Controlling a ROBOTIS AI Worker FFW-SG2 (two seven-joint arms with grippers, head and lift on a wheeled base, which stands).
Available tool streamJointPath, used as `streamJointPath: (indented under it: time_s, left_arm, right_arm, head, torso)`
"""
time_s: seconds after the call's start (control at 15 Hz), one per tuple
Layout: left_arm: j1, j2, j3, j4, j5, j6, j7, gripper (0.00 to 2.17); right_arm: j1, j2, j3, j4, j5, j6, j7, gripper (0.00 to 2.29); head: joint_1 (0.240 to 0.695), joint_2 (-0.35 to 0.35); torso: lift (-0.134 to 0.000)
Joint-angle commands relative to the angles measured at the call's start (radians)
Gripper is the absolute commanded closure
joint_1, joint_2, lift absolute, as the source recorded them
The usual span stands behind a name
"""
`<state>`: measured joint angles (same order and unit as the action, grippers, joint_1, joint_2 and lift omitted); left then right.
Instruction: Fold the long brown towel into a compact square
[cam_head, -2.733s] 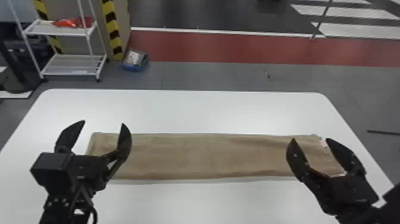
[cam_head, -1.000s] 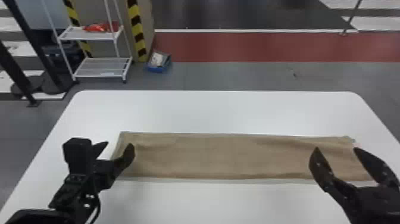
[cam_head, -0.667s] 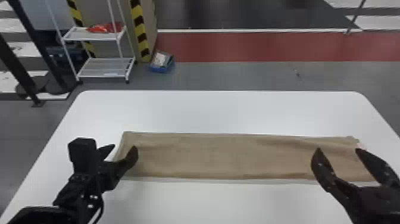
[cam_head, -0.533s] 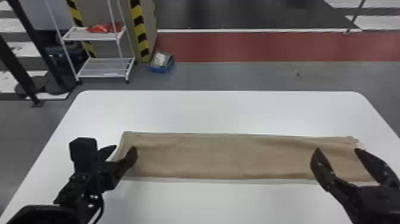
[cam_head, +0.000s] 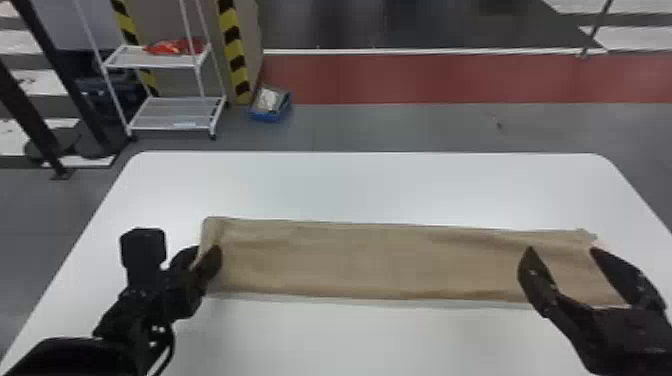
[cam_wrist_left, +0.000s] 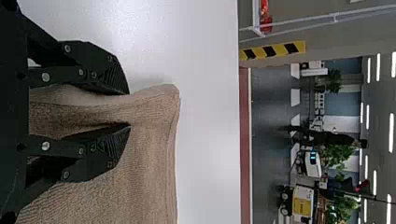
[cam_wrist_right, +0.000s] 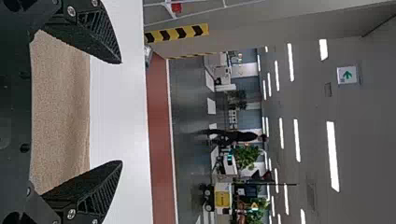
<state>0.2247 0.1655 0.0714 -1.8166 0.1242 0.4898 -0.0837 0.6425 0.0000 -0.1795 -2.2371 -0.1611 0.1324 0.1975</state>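
Mostly visible, the long, brown, woven-fabric towel (cam_head: 375, 260) parallels the far edge of the white bench (cam_head: 360, 187), whose near edge is cut off. The left hand (cam_head: 204, 253) obscures the bunched left end it grips, fingers closer together than before; the right hand (cam_head: 563, 249) gapes open over the other end.

Has matte blk L arm (cam_head: 135, 310) w/ boxy, chamfered-corner block (cam_head: 144, 249) by wrist, plus rounded glossy cover (cam_head: 75, 355) near bottom edge. Shows thin blk cable (cam_head: 169, 350) looping off underside. Carries R arm (cam_head: 625, 340) in same blk, chunky & angular at wrist. Ends in flat blk jaws on both, tapering to pts, w/ fine ribbing nr tips. Runs straight linkage bars (cam_wrist_left: 60, 73) behind those, dotted w/ round silvery screws (cam_wrist_left: 45, 145), some lg, some sm.
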Motion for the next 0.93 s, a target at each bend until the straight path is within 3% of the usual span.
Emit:
streamJointPath:
  time_s: [0.0, 0.27, 0.47, 0.6, 0.73, 0.87]
  left_arm:
    - [0.008, -0.003, -0.01, -0.032, 0.0, -0.018, 0.022, 1.95]
    - [0.007, -0.007, -0.039, -0.116, 0.009, 0.037, 0.071, 1.95]
    - [-0.03, -0.012, -0.133, -0.248, 0.003, 0.313, 0.156, 1.95]
    - [-0.036, -0.027, -0.236, -0.34, -0.018, 0.436, 0.223, 1.95]
    - [-0.081, -0.066, -0.383, -0.362, -0.083, 0.507, 0.289, 1.95]
    - [-0.123, -0.103, -0.512, -0.348, -0.13, 0.516, 0.346, 1.95]
  right_arm:
    - [-0.009, 0.001, 0.002, 0.002, 0.0, 0.014, 0.0, 0.12]
    - [-0.012, 0.001, -0.006, 0.004, -0.009, 0.03, -0.001, 0.12]
    - [-0.046, -0.002, -0.02, 0.02, -0.014, 0.091, -0.044, 0.12]
    - [-0.107, -0.018, -0.021, 0.053, -0.018, 0.137, -0.064, 0.12]
    - [-0.152, -0.06, -0.011, 0.1, -0.038, 0.131, -0.086, 0.12]
    - [-0.195, -0.081, 0.003, 0.145, -0.058, 0.134, -0.089, 0.12]
  head:
    - [0.695, 0.023]
    - [0.695, 0.018]
    - [0.695, -0.015]
    - [0.695, -0.054]
    - [0.695, -0.101]
    - [0.695, -0.181]
  torso:
    - [-0.118]
    - [-0.118]
    - [-0.118]
    - [-0.118]
    - [-0.118]
    - [-0.118]
